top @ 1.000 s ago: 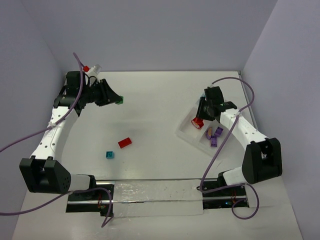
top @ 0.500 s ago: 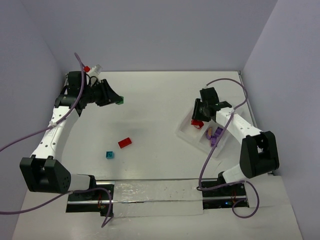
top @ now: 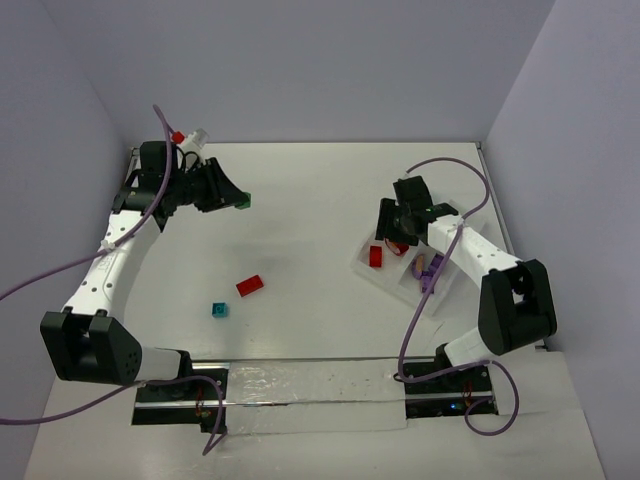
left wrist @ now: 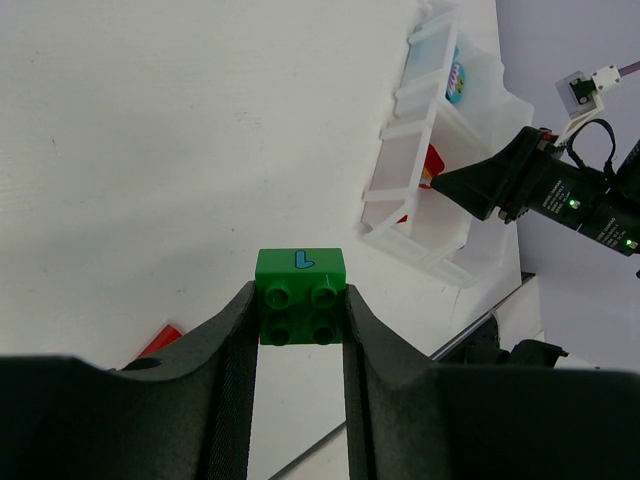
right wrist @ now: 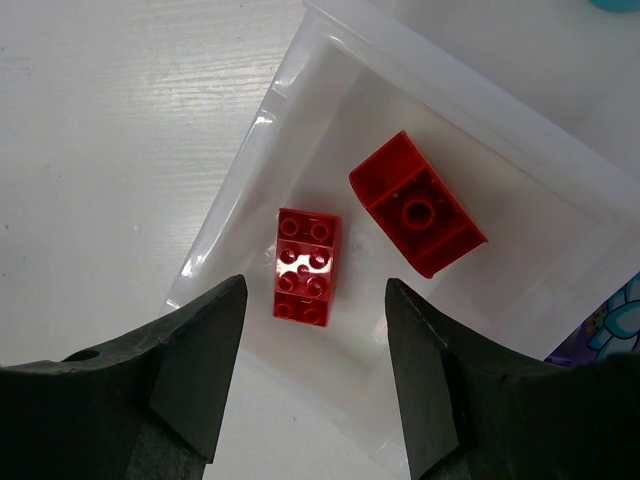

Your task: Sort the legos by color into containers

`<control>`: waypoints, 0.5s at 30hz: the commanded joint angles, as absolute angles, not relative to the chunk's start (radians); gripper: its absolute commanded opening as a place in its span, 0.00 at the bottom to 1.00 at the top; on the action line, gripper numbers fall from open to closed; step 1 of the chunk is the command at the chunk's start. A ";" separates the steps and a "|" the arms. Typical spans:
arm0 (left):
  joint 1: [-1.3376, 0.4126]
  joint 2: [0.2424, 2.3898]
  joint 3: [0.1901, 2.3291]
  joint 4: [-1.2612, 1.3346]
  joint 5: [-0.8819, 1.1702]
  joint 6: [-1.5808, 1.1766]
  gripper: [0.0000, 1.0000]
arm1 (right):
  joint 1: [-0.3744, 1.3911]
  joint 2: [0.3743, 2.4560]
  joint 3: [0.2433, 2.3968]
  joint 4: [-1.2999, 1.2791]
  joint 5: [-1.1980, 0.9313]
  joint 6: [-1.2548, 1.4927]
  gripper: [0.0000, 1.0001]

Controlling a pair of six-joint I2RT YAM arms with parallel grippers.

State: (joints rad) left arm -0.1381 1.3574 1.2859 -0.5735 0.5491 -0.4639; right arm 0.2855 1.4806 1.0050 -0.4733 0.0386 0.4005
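**Left gripper** point(top: 236, 199): fingers clamped on the side faces of a green two-by-two brick point(left wrist: 300, 285), studs facing the wrist camera. The brick is held clear of the table point(top: 310, 190) at its far left.

**Right gripper** point(right wrist: 315, 288): fingers apart and empty, hovering over the tray point(right wrist: 480, 105) compartment nearest the table centre.

**Contents of that compartment:**
- A red two-by-four brick point(right wrist: 307, 267), studs up, lies directly below the gap between the fingers.
- A second red piece point(right wrist: 417, 217) lies just beside it, not touching.
- Purple bricks point(top: 431, 272) lie in the adjoining compartment.

**Governing relation:** the tray lies well apart from the green brick, across the table on the right arm's side. In the left wrist view it sits ahead of the fingers and to the right. The carry would therefore run rightward into the space occupied by the right arm. Which compartment takes green cannot be read with confidence, as no green is visible in the tray.

**Loose on the table:** a red brick point(top: 250, 285), long axis diagonal in the top view, and a teal brick point(top: 218, 309) near it. Both lie nearer the left arm, which is loaded. The right gripper is free but farther away.
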 commanded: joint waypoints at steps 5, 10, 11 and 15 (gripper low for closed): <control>-0.214 1.398 1.374 -0.549 0.526 -0.478 0.00 | 0.290 1.334 1.060 -0.512 0.074 0.408 0.67; -0.291 1.467 1.420 -0.529 0.515 -0.496 0.00 | 0.286 1.270 1.144 -0.561 0.134 0.440 0.68; -0.305 1.482 1.431 -0.523 0.515 -0.501 0.00 | 0.284 1.259 1.158 -0.565 0.142 0.449 0.70; -0.376 1.546 1.488 -0.518 0.496 -0.511 0.00 | 0.266 1.217 1.211 -0.578 0.135 0.469 0.73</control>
State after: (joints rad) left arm -0.3107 1.4956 1.3977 -0.5623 0.5235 -0.4911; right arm 0.2834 1.2848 1.1297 -0.5542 0.0974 0.4334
